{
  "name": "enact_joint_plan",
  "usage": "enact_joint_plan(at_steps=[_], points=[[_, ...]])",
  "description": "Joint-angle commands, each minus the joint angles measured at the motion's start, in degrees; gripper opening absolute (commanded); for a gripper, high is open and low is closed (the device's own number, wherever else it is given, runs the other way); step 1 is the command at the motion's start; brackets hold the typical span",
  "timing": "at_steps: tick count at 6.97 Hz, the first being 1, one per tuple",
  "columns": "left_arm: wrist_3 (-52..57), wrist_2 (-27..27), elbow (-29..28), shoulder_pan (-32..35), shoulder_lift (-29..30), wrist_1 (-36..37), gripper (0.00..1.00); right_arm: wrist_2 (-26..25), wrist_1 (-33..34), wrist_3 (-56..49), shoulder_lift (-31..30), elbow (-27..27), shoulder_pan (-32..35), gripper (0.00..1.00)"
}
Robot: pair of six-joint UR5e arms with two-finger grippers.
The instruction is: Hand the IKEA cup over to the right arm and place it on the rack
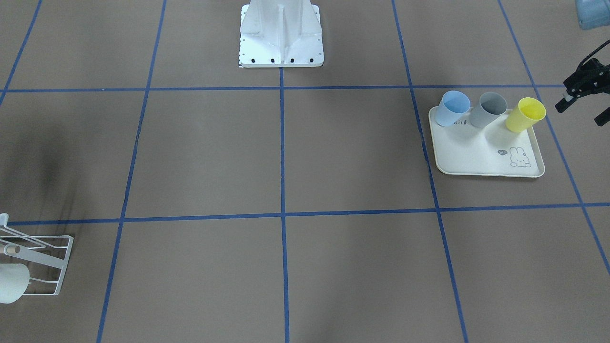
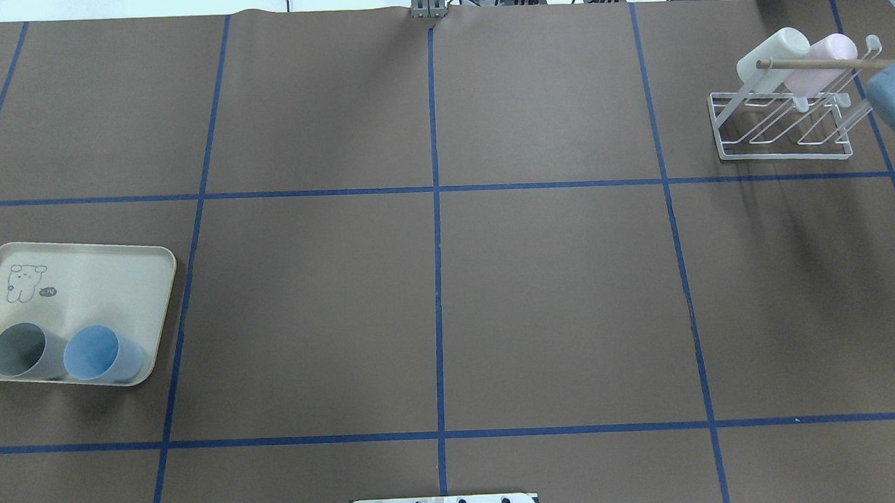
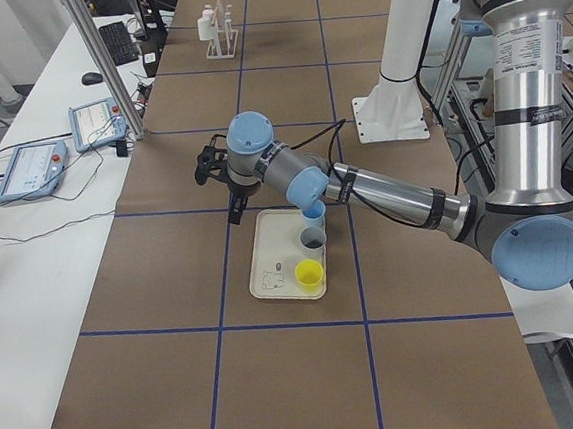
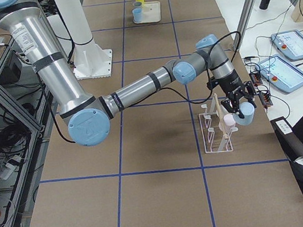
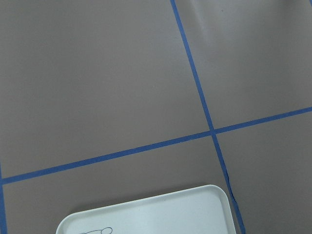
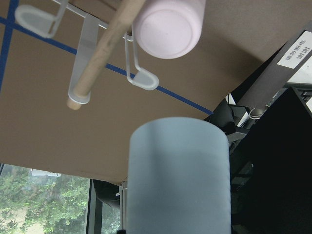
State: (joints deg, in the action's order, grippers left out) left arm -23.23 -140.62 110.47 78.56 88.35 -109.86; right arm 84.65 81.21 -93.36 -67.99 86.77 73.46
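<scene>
**A:** Where is the pale-blue plastic cup (image 6: 178, 175)?

**B:** In the air. From overhead it sits at 3 o'clock of the white wire rack (image 2: 786, 155), just beside the wooden dowel (image 2: 820, 63). The right arm's black claw (image 4: 242, 108) is clenched on it.

**A:** How will it handle?

**B:** Light, stiff and slick-walled, I judge. Grip mid-wall and leave the mouth free for a prong.

**A:** And room?

**B:** A white cup (image 2: 772, 58) and a pink cup (image 6: 168, 27) fill 2 places, and the prongs toward 3 o'clock look free. The bench (image 2: 553, 292) is brown paper with a blue tape grid.

**A:** The left claw (image 1: 582, 110)?

**B:** Spread and empty, near the cream rabbit-print tray (image 1: 476, 157).
</scene>
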Motion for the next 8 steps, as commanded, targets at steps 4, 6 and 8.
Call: enact_joint_plan(at_steps=[4, 6, 8], points=[[-0.24, -0.09, 0.01, -0.17, 0.07, 0.0, 1.0, -2.02, -0.79, 1.85, -0.04, -3.8, -3.3, 0.0], [-0.24, -0.18, 0.01, -0.17, 0.07, 0.0, 1.0, -4.48, -0.88, 2.48, -0.38, -4.77, -4.37, 0.0], [-0.32, -0.27, 0.1, -0.17, 0.07, 0.0, 1.0, -8.16, -0.79, 2.48, -0.56, -5.03, -5.16, 0.0]])
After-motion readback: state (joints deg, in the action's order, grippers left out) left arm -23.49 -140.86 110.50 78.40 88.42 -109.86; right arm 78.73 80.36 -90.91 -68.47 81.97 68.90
